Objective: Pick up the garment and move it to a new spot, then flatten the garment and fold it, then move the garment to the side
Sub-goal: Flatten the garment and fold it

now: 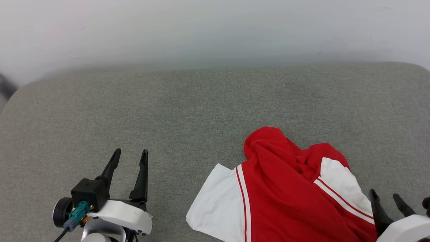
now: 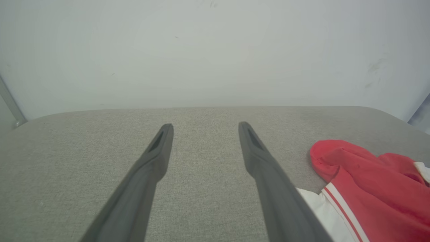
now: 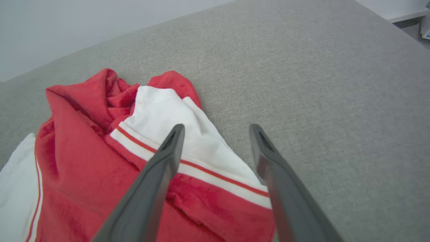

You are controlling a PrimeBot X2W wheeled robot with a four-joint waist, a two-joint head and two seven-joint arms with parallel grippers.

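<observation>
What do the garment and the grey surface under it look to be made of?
The garment: soft matte knit cloth, probably cotton or fleece-like, judging by its fuzzy red face and limp, rounded folds. The grey surface: matte woven upholstery fabric, with a fine speckled weave showing; its rounded corners hint at padding beneath.

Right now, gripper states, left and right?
Left gripper: open, holding nothing.
Right gripper: open, holding nothing, poised over the garment.
</observation>
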